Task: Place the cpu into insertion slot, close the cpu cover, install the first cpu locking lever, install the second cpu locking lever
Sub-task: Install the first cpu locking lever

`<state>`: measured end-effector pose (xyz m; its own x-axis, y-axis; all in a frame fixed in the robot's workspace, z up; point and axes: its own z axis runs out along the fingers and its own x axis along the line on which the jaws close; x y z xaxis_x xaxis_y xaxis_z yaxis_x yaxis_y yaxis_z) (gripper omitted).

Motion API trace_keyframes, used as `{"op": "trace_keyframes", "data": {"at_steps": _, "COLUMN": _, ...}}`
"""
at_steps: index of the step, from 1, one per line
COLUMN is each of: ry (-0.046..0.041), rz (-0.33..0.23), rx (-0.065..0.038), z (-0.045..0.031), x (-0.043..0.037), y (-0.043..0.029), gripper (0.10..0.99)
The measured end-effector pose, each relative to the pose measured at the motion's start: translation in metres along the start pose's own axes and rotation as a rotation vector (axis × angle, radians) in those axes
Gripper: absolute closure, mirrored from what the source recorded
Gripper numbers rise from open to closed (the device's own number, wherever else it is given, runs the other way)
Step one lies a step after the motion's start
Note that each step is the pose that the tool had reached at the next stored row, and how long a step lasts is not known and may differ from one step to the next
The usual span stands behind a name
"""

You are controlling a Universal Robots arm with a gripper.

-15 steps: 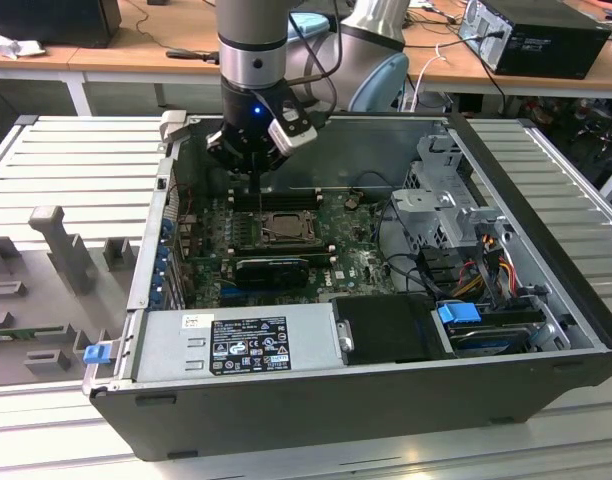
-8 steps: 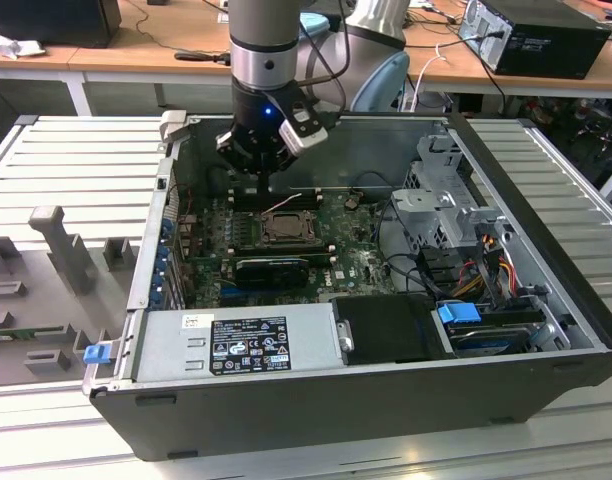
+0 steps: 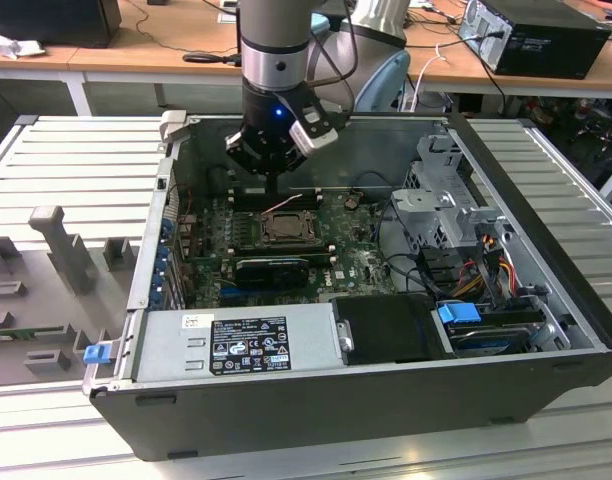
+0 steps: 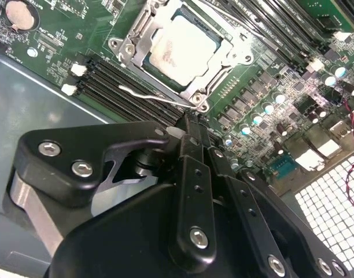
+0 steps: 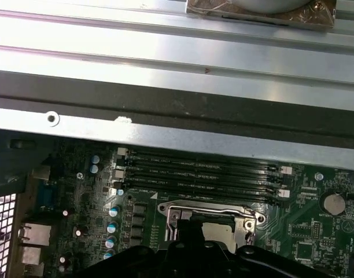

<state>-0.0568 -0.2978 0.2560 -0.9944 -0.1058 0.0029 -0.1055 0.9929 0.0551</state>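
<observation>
Right, starting at the exterior view's left: a grey moulded fixture (image 3: 48, 262) sits on the ribbed table (image 3: 76, 160). Next comes the open computer case (image 3: 386, 400), with its power supply (image 3: 236, 345) along the lower-middle wall. Up at centre frame the gripper (image 3: 274, 190) hangs over the green motherboard (image 3: 356, 250), fingers pressed together with nothing between them. Its tip is down just beside the upper edge of the insertion slot (image 3: 258, 236). And there's the cpu (image 4: 185, 46), seated in that slot, tan face up. In the second wrist view the cpu cover (image 4: 143, 43) lies flat over it, framing the chip. A thin silvery locking lever (image 4: 157, 95) runs alongside the memory slots (image 4: 107, 81), ending near the gripper tip; touching or not, cannot tell. Over at the right stand the drive cage (image 3: 441, 200) and a blue clip (image 3: 458, 313).
</observation>
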Motion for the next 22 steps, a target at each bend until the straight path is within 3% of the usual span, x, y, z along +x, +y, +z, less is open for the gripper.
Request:
{"op": "trace_keyframes", "data": {"at_steps": 19, "ry": 0.0001, "rz": 0.000, "rx": 0.000, "z": 0.0009, "x": -0.0035, "y": -0.0005, "gripper": 0.980}}
{"op": "trace_keyframes", "data": {"at_steps": 22, "ry": -0.0013, "rz": 0.001, "rx": -0.012, "z": 0.0012, "x": -0.0056, "y": -0.0011, "gripper": 0.980}}
